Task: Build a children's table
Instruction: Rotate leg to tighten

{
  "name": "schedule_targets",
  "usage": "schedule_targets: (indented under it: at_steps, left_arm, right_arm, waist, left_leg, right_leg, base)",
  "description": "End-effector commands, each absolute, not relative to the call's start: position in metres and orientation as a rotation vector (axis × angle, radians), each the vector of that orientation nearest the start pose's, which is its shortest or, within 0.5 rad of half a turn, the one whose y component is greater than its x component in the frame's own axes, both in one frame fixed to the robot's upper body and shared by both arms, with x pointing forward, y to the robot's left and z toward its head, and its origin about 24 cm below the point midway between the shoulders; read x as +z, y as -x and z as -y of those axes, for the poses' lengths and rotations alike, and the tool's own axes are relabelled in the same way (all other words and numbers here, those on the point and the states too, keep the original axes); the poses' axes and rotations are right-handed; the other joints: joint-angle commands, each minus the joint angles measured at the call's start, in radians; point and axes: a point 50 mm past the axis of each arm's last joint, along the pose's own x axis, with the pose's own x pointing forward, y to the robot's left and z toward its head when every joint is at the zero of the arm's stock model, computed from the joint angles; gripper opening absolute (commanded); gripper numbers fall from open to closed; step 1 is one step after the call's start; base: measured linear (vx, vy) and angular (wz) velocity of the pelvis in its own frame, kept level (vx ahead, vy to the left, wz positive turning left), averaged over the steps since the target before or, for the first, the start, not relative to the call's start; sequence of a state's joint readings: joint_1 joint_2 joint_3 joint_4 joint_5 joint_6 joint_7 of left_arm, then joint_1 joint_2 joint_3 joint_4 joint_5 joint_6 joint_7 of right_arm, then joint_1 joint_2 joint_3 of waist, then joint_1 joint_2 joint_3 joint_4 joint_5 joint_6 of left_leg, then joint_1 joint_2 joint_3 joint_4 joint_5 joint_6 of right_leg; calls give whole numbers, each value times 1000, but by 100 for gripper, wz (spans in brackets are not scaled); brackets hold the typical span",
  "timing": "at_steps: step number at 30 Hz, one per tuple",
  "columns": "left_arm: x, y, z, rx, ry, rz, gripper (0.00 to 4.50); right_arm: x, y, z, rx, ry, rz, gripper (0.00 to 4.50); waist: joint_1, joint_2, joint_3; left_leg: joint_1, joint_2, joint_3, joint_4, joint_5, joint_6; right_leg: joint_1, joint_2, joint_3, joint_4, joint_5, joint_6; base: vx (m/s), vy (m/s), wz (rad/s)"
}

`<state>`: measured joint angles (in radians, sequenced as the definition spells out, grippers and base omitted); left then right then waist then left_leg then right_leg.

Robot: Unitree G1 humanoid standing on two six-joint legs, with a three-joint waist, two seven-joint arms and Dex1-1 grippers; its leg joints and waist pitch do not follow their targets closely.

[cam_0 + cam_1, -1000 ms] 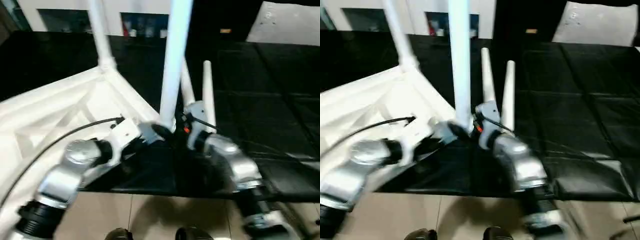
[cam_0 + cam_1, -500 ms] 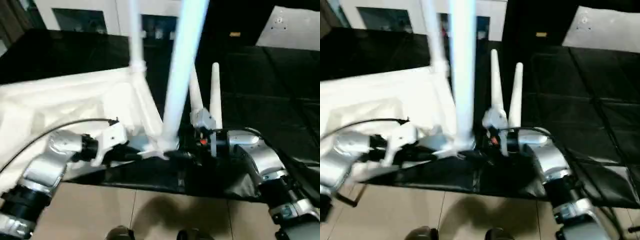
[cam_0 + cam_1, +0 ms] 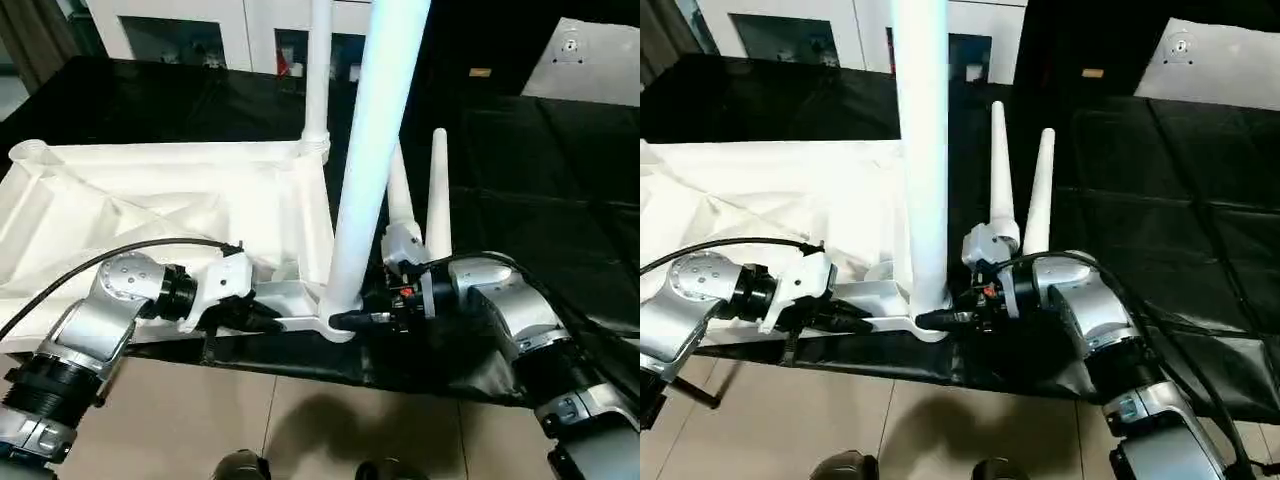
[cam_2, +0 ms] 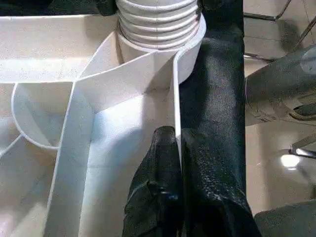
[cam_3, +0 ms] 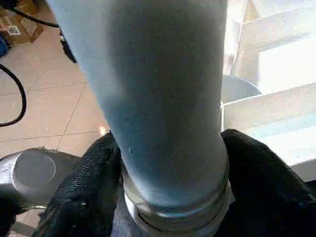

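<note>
Overhead stereo views and both wrist views, one instant.

Children's table [image 3: 150,200]: white, upside down on the black-covered counter [image 3: 560,180], ribbed underside up, filling the 9 o'clock half of the head view; near edge along the counter's front border.

Near leg [image 3: 375,150]: upright in the corner socket closest to the robot, rising past 12 o'clock out of frame; threaded collar visible at its foot in the left wrist view [image 4: 158,19].

Far leg [image 3: 318,80]: upright at the far corner socket, toward 12 o'clock.

Two loose legs [image 3: 1040,190]: lying side by side on the counter just at 3 o'clock of the near leg, tips pointing to 12 o'clock.

Left gripper [image 4: 178,148]: jaws clenched on the thin rim wall of the children's table, one black finger either side of the rib, at 9 o'clock of the near leg's socket.

Right gripper [image 5: 170,163]: black fingers [image 5: 94,187] set on either side of the near leg's base, just above its collar, pressing against the shaft; approach from 3 o'clock, level with the underside.

Silver forearms at 7 and 5 o'clock; black cable [image 3: 120,255] looping over the left one.

White cabinet [image 3: 240,25] with glass fronts at 12 o'clock behind the counter; beige tiled floor [image 3: 300,420] at 6 o'clock.
</note>
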<state>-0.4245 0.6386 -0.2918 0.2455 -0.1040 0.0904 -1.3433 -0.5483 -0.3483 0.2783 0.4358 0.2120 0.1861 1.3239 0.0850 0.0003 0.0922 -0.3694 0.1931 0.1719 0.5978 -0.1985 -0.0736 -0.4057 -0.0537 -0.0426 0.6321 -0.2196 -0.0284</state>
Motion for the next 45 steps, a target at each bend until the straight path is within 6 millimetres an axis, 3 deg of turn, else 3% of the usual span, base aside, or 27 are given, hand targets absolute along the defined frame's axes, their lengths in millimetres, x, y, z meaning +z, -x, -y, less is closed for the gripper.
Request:
schedule_targets:
  at_steps: [1, 8, 9, 10, 13, 15, 16, 17, 19, 20, 21, 23, 28, 29, 30, 31, 38, 39, 42, 45]
  left_arm:
    - [87, -282, -171, -1508, -566, -363, 0]
    - [85, -284, -171, -1413, -503, -338, 0]
    - [85, -284, -170, -1396, -493, -331, 0]
    - [86, -284, -168, -1365, -470, -317, 0]
    - [89, -284, -155, -1168, -370, -266, 0]
    - [89, -284, -150, -1092, -347, -259, 0]
    - [89, -284, -147, -1072, -332, -254, 0]
    - [89, -283, -141, -1045, -308, -243, 0]
    - [89, -283, -136, -1014, -285, -236, 0]
    - [89, -282, -118, -942, -268, -235, 0]
    - [90, -283, -113, -922, -266, -233, 0]
    - [92, -284, -98, -855, -262, -231, 0]
    - [99, -288, -78, -796, -234, -217, 0]
    - [99, -288, -75, -797, -234, -214, 0]
    - [100, -287, -73, -799, -235, -212, 0]
    - [97, -284, -74, -825, -274, -216, 0]
    - [88, -277, -94, -899, -363, -244, 0]
    - [86, -275, -103, -933, -391, -250, 0]
    - [81, -272, -120, -1001, -457, -282, 0]
    - [80, -271, -134, -1064, -501, -303, 0]
  right_arm:
    - [72, -302, 112, 1532, 150, -300, 286]
    - [67, -295, 106, 1506, 80, -272, 272]
    - [67, -294, 105, 1499, 63, -265, 272]
    - [67, -293, 103, 1480, 33, -257, 272]
    - [60, -289, 85, 1313, -100, -228, 272]
    - [58, -287, 76, 1253, -130, -215, 272]
    - [58, -285, 72, 1244, -144, -207, 272]
    - [57, -284, 66, 1211, -168, -207, 272]
    - [55, -283, 60, 1174, -182, -208, 272]
    - [53, -283, 45, 1074, -201, -216, 272]
    - [53, -283, 41, 1048, -206, -219, 272]
    - [53, -284, 30, 969, -211, -233, 272]
    - [54, -287, 25, 892, -158, -242, 272]
    - [54, -287, 25, 892, -160, -241, 327]
    - [54, -287, 26, 894, -163, -240, 341]
    - [53, -287, 31, 880, -166, -239, 341]
    - [56, -290, 51, 857, -115, -206, 408]
    - [58, -292, 58, 875, -95, -188, 408]
    - [65, -295, 68, 944, -64, -152, 442]
    - [71, -294, 77, 1048, -21, -139, 448]
  waist:
    - [-4, 7, -76]
    - [-2, 12, -75]
    - [-1, 17, -73]
    - [-1, 14, -73]
    - [-8, 12, -68]
    - [-21, 6, -66]
    - [-25, 7, -66]
    - [-38, 1, -66]
    - [-44, 2, -64]
    - [-47, -6, -63]
    - [-50, -3, -62]
    - [-49, 0, -62]
    - [-47, 0, -62]
    - [-46, 2, -62]
    - [-45, 0, -62]
    - [-45, 5, -63]
    - [-48, 6, -62]
    - [-50, 3, -63]
    - [-52, 4, -63]
    - [-49, 7, -61]
  left_leg:
    - [12, 39, -5, -62, -43, 88]
    - [11, 40, -4, -61, -38, 87]
    - [12, 41, -5, -62, -46, 83]
    - [11, 41, -6, -63, -53, 77]
    - [12, 44, -8, -69, -74, 58]
    - [6, 39, -10, -73, -73, 44]
    - [7, 37, -9, -72, -75, 43]
    - [6, 35, -8, -70, -60, 48]
    - [2, 33, -8, -70, -53, 61]
    - [2, 32, -6, -70, -50, 64]
    - [2, 37, -7, -72, -37, 61]
    - [5, 34, -9, -72, -36, 57]
    - [5, 31, -8, -69, -31, 67]
    - [6, 30, -8, -69, -35, 67]
    - [4, 30, -8, -70, -39, 69]
    - [3, 30, -10, -70, -40, 72]
    - [3, 31, -13, -71, -55, 70]
    - [3, 30, -12, -71, -55, 70]
    - [3, 30, -11, -70, -62, 75]
    - [7, 33, -10, -71, -60, 81]
  right_leg:
    - [63, -76, 45, -48, 133, -297]
    - [60, -77, 46, -46, 141, -296]
    - [58, -77, 46, -49, 135, -296]
    - [61, -77, 46, -48, 133, -297]
    - [58, -79, 48, -54, 94, -291]
    - [65, -80, 47, -57, 53, -280]
    - [64, -79, 48, -60, 44, -275]
    - [65, -76, 50, -60, 59, -271]
    - [64, -76, 51, -62, 60, -266]
    - [65, -75, 51, -64, 47, -257]
    - [63, -76, 53, -63, 51, -256]
    - [62, -77, 52, -68, 10, -246]
    - [62, -72, 52, -68, 56, -240]
    - [61, -72, 52, -68, 56, -237]
    - [63, -72, 52, -68, 58, -234]
    - [63, -72, 51, -68, 63, -230]
    - [64, -73, 50, -68, 66, -224]
    - [64, -72, 50, -68, 68, -225]
    - [64, -71, 50, -66, 72, -227]
    - [61, -72, 50, -65, 75, -235]
  base:
    - [0, 0, 0]
    - [0, 0, 0]
    - [0, 0, 0]
    - [0, 0, 0]
    - [0, 0, 0]
    - [0, 0, 0]
    - [0, 0, 0]
    - [0, 0, 0]
    - [0, 0, 0]
    - [0, 0, 0]
    - [0, 0, 0]
    - [0, 0, 0]
    - [0, 0, 0]
    - [0, 0, 0]
    - [0, 0, 0]
    - [0, 0, 0]
    - [0, 0, 0]
    - [0, 0, 0]
    - [0, 0, 0]
    - [0, 0, 0]
